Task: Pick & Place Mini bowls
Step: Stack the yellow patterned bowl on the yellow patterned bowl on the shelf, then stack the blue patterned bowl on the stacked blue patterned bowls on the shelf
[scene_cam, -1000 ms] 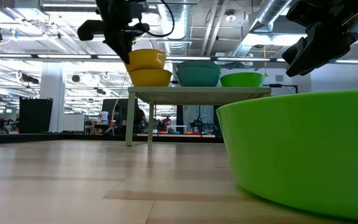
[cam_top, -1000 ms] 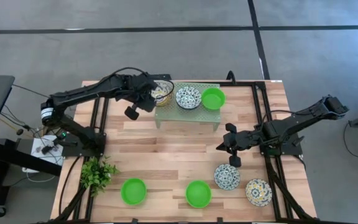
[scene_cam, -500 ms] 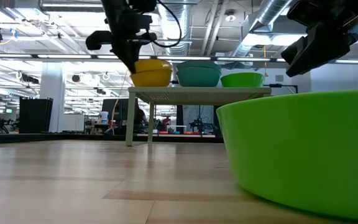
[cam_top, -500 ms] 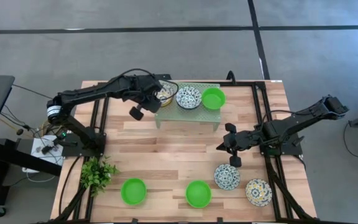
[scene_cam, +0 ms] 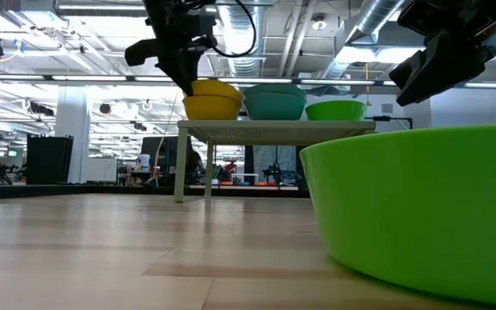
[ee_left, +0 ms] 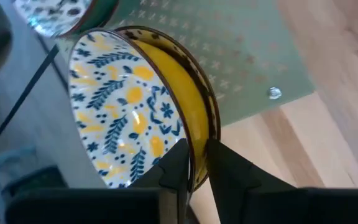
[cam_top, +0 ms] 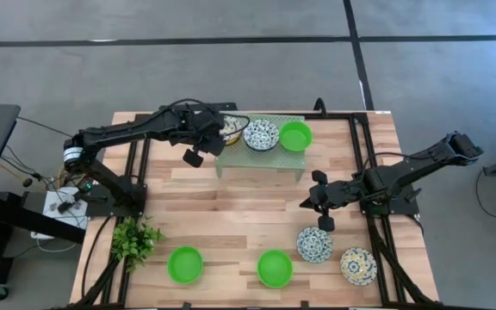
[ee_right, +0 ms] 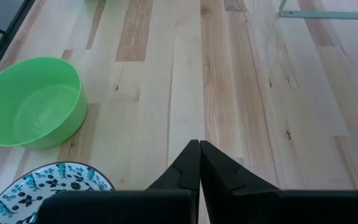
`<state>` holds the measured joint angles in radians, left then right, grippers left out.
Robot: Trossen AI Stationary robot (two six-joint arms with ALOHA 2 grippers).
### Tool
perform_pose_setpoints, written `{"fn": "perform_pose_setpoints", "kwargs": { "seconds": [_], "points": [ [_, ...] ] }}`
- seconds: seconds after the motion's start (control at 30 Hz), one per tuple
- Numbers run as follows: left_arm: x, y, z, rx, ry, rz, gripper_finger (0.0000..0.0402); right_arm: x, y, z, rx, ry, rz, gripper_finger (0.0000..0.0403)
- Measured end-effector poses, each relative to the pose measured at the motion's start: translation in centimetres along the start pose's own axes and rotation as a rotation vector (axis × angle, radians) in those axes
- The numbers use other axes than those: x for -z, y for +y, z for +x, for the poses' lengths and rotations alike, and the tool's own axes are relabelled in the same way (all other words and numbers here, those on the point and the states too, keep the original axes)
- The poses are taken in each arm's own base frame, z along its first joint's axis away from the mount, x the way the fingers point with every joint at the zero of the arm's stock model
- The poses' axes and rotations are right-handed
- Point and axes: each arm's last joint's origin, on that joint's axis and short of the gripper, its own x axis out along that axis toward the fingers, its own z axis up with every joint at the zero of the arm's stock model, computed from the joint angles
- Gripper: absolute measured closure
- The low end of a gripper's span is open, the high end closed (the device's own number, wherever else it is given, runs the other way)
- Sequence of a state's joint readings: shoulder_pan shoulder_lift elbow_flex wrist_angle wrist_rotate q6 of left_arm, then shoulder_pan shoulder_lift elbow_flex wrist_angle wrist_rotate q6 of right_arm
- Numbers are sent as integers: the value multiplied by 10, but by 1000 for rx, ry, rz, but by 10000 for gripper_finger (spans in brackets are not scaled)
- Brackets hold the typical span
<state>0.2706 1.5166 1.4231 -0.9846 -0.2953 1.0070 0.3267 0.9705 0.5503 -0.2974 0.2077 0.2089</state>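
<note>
Left gripper [ee_left: 196, 163] letting go of the rim of the yellow-sided floral mini bowl [ee_left: 129, 102], at the left end of the pale green perforated rack [cam_top: 265, 155], far side. Right gripper [ee_right: 199, 163] closed, empty, waiting mid-table right.

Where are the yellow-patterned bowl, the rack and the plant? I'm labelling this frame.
yellow-patterned bowl [ee_left: 120, 118]: left wrist view, patterned inside.
rack [cam_top: 261, 159]: high view, bare front edge.
plant [cam_top: 134, 238]: high view, leaves.
</note>
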Motion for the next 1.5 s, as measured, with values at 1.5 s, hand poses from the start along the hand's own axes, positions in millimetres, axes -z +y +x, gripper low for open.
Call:
{"fn": "perform_pose_setpoints", "kwargs": {
  "seconds": [1.5],
  "points": [
    [-65,-117,-80,280,-445,-593,313,-21,5,-3,-68,-209,-15,337]
  ]
}}
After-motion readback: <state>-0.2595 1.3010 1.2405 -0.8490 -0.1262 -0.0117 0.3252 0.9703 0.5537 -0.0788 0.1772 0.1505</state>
